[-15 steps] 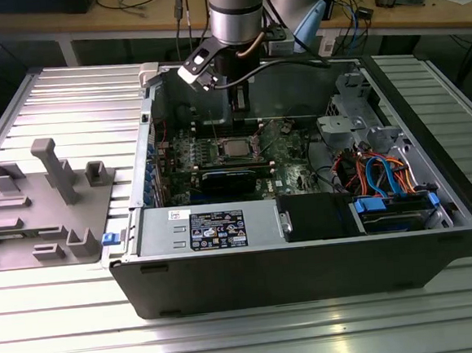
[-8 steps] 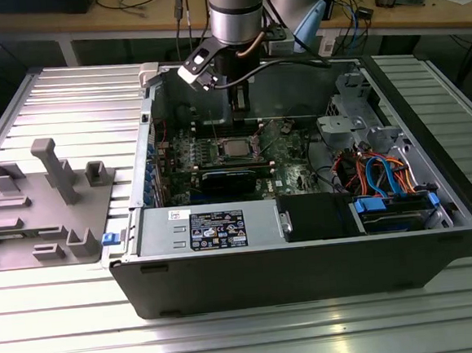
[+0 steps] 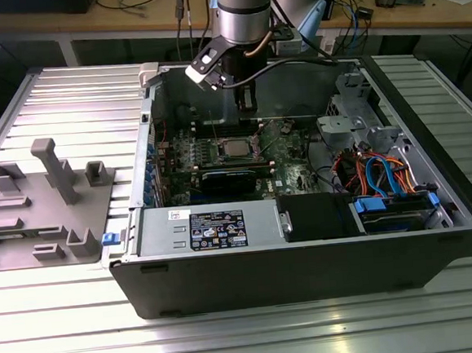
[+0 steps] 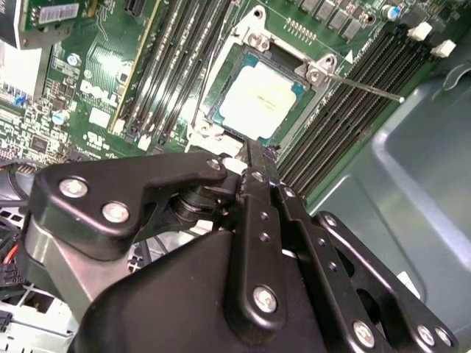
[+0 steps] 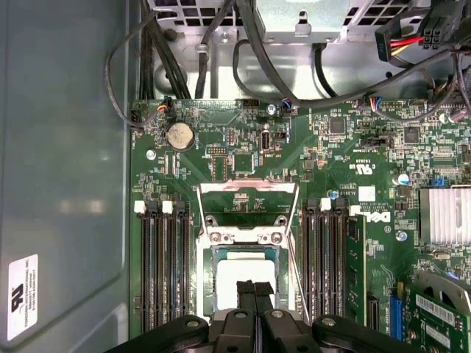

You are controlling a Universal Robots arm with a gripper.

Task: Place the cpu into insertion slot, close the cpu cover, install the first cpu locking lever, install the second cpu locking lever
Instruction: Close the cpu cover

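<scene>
First wrist view: closed fingers [image 5: 246, 296] hide part of the cpu [image 5: 227, 283].

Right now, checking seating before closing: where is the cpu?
In the second wrist view, the cpu lies in the insertion slot, between two banks of memory slots.

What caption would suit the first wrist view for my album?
Gripper above the cpu seated in its insertion slot, cpu cover open.
</scene>
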